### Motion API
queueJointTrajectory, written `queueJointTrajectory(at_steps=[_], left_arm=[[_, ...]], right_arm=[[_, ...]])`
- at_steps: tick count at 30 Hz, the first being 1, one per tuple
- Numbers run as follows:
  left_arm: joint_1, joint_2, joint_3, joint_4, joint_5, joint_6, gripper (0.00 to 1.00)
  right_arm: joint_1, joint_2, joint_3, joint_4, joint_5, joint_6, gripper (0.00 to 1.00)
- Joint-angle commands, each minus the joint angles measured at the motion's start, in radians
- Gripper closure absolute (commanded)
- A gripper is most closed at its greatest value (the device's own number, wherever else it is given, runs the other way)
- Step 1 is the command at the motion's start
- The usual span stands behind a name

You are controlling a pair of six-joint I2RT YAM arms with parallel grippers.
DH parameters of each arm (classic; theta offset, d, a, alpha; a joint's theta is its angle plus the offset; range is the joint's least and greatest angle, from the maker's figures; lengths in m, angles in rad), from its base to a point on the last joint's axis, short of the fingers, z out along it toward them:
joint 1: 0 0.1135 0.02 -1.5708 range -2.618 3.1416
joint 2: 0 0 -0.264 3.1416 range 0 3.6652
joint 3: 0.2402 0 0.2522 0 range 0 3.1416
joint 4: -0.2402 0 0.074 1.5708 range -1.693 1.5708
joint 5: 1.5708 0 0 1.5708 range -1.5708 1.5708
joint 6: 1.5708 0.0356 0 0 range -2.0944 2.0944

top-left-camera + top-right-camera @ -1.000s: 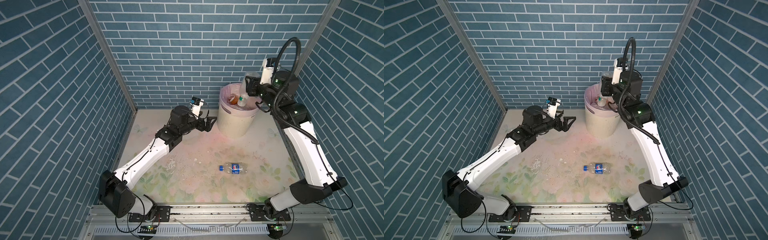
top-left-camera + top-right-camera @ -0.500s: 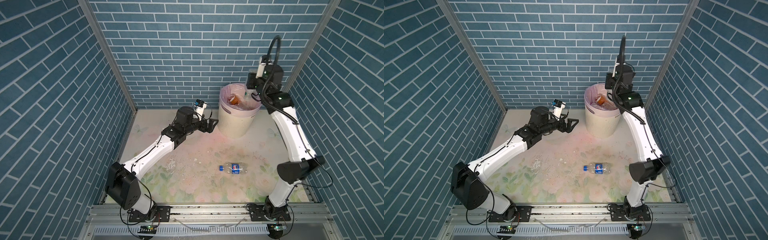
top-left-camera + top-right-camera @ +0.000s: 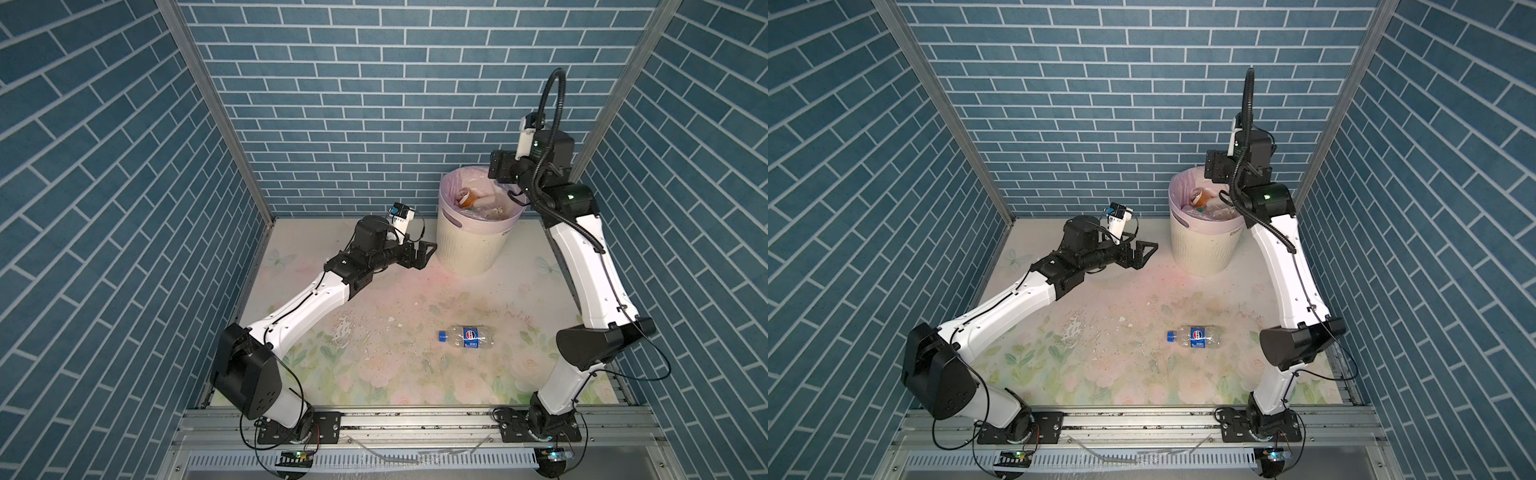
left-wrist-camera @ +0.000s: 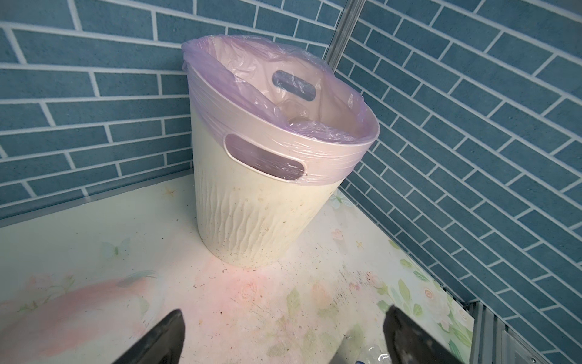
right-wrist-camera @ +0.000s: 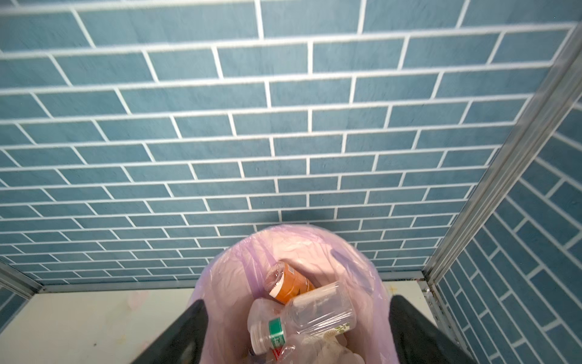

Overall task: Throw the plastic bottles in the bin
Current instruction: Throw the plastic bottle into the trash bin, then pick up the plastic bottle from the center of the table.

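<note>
The cream ribbed bin (image 3: 471, 249) (image 3: 1202, 249) (image 4: 261, 217) with a lilac liner stands at the back right of the table. Inside it lie several plastic bottles, among them a clear one (image 5: 318, 312) with a green band and an orange-labelled one (image 5: 291, 285). A clear bottle with a blue label and cap (image 3: 467, 336) (image 3: 1196, 336) lies flat on the table's middle right. My right gripper (image 3: 496, 172) (image 3: 1210, 168) (image 5: 297, 307) hangs open above the bin's mouth, holding nothing. My left gripper (image 3: 428, 253) (image 3: 1148, 253) (image 4: 283, 318) is open and empty, just left of the bin.
Blue brick walls close in the table on three sides, with a metal corner post (image 4: 341, 28) right behind the bin. Crumbs and white flakes (image 3: 345, 328) are scattered on the floral table cover. A metal rail (image 3: 415, 419) runs along the front edge.
My right gripper has opened above the bin, and the clear bottle it carried now lies inside. The right arm's elbow has swung. The left arm crept slightly toward the bin.
</note>
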Motion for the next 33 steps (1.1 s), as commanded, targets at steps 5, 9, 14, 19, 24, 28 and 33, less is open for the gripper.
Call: queueJointTrajectory(at_steps=[5, 9, 14, 19, 24, 28, 33], left_arm=[[-0.014, -0.014, -0.005, -0.028, 0.000, -0.006, 0.01], [-0.018, -0.008, 0.002, -0.045, -0.001, -0.006, 0.01], [-0.027, 0.016, 0.029, -0.097, 0.014, 0.017, 0.01], [-0.084, 0.049, 0.074, -0.196, -0.024, 0.106, 0.01], [-0.158, 0.087, 0.100, -0.258, -0.058, 0.187, 0.01], [-0.238, 0.129, 0.114, -0.310, -0.125, 0.274, 0.01], [-0.305, 0.187, 0.117, -0.333, -0.136, 0.350, 0.01]], right_arm=[[0.006, -0.035, -0.067, 0.014, -0.020, 0.019, 0.08], [0.007, -0.056, -0.104, 0.019, -0.027, 0.020, 0.07], [0.006, -0.112, -0.198, 0.018, -0.027, 0.022, 0.03], [0.007, -0.202, -0.340, 0.009, -0.019, 0.035, 0.01], [0.007, -0.305, -0.494, -0.019, -0.008, 0.051, 0.01], [0.007, -0.396, -0.618, -0.066, 0.015, 0.068, 0.01], [0.003, -0.497, -0.763, -0.120, 0.041, 0.109, 0.01]])
